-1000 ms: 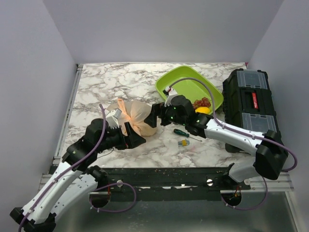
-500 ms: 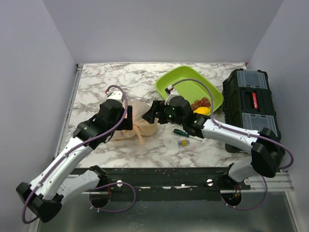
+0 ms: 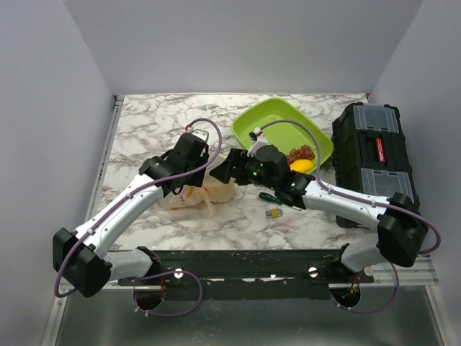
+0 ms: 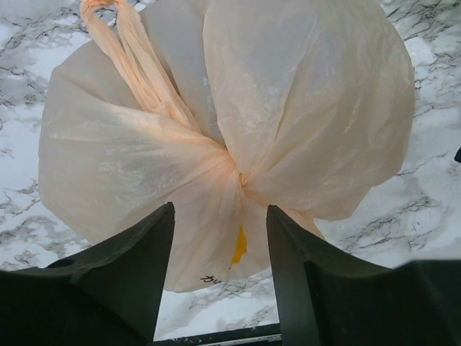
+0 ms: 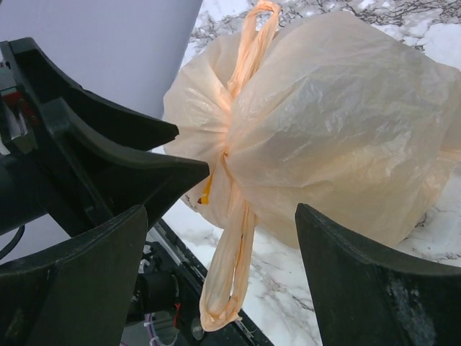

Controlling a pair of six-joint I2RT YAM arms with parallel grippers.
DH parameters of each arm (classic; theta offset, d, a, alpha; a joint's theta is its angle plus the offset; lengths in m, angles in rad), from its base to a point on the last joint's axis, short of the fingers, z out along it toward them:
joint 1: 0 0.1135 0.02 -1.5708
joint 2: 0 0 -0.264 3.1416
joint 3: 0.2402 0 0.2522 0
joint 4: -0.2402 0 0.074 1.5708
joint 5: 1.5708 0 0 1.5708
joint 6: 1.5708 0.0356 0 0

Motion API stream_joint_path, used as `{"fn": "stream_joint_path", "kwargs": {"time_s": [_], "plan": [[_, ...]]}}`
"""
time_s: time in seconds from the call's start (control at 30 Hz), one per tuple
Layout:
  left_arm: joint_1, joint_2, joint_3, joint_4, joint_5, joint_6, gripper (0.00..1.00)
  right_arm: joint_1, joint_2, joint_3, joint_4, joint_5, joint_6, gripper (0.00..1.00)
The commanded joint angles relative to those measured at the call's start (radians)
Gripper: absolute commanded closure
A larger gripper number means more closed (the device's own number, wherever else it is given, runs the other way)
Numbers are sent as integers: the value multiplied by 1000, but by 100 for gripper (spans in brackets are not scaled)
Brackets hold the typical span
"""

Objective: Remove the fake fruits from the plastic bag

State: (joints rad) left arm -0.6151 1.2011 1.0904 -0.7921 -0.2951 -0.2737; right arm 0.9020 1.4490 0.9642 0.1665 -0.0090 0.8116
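Observation:
The plastic bag, peach-orange and tied shut, lies on the marble table between my grippers. Its knot and handle loop show in both wrist views. My left gripper is open at the bag's far left side, its jaws standing either side of the knot without touching it. My right gripper is open at the bag's right side, its jaws wide in front of the bag. Any fake fruits inside the bag are hidden. A yellow-orange fruit and dark red grapes lie in the tray.
The lime-green tray stands at the back right. A black toolbox is at the far right. A green-handled screwdriver and a small yellow and blue piece lie near the bag's right side.
My left arm has swung from the bag's near side round its left to its far left side. The bag has slumped lower. My right gripper has edged slightly left.

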Motion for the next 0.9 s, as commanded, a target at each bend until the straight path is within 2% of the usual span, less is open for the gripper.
{"fn": "stream_joint_path", "kwargs": {"time_s": [0.0, 0.13, 0.27, 0.4, 0.53, 0.6, 0.67, 0.77, 0.87], "plan": [[5, 55, 32, -30, 23, 34, 48, 7, -24, -9, 12, 1, 13, 14], [7, 50, -20, 25, 29, 50, 50, 8, -27, -30, 30, 0, 11, 14], [8, 57, -44, 42, 61, 54, 56, 7, 1, 16, -16, 4, -10, 14], [10, 56, -68, 43, 43, 54, 63, 8, 20, 10, 14, -24, 20, 15], [12, 61, -60, 37, 35, 57, 79, 11, 42, 6, 39, -47, 20, 15], [17, 62, -59, 38, 36, 57, 92, 15, 56, 39, -4, -30, 6, 15], [20, 63, -54, 34, 39, 54, 100, 15, 58, 51, -31, -2, 1, 15], [22, 49, -56, 37, 66, 57, 100, 16, 53, 42, -37, 42, 17, 15], [21, 13, -73, 54, 99, 68, 100, 18, 67, 39, -19, 22, 40, 20]]}}
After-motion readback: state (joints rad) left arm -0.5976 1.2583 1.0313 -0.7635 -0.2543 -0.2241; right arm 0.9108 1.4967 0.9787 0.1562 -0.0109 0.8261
